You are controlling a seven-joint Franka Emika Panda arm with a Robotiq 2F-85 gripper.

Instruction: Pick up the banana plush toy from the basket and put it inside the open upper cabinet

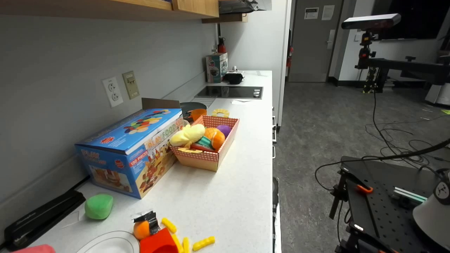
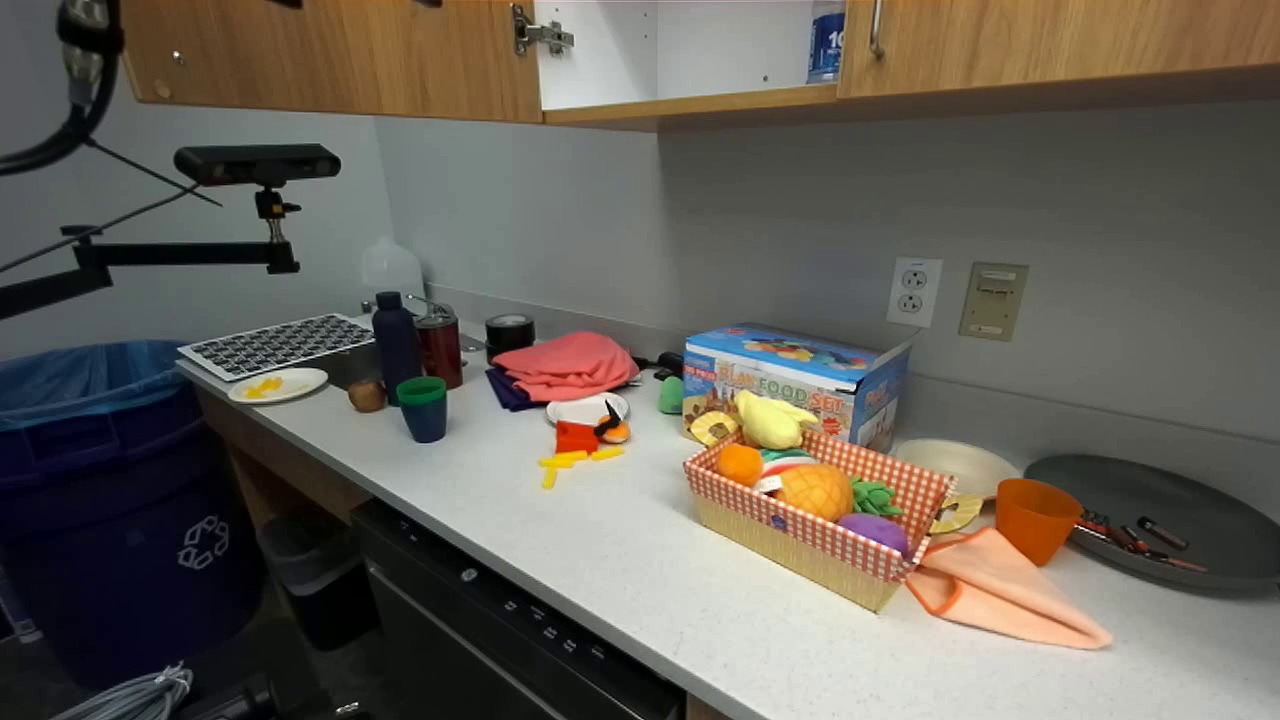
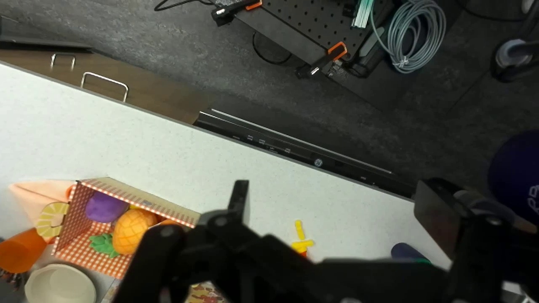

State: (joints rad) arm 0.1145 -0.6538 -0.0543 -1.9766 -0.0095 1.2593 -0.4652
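Observation:
The pale yellow banana plush toy (image 1: pixel 188 135) (image 2: pixel 770 422) rests on top of the other toys at the end of the basket (image 1: pixel 197 162) (image 2: pixel 790 552) beside the blue box. In the wrist view the basket (image 3: pixel 90 260) is at lower left, and the banana is hidden behind the gripper's body. The upper cabinet (image 2: pixel 690 110) (image 1: pixel 105 10) hangs above the counter. One door is swung open, showing a white interior. My gripper (image 3: pixel 339 204) shows only in the wrist view, above the counter, its jaws wide apart and nothing between them.
The blue play food box (image 1: pixel 116 151) stands against the wall by the basket. An orange cup (image 2: pixel 1035 520), a dark pan (image 2: pixel 1150 500) and a cloth (image 2: pixel 1010 590) lie beyond the basket. A bottle (image 2: pixel 826 45) stands inside the cabinet. The open door (image 2: pixel 340 60) juts outward.

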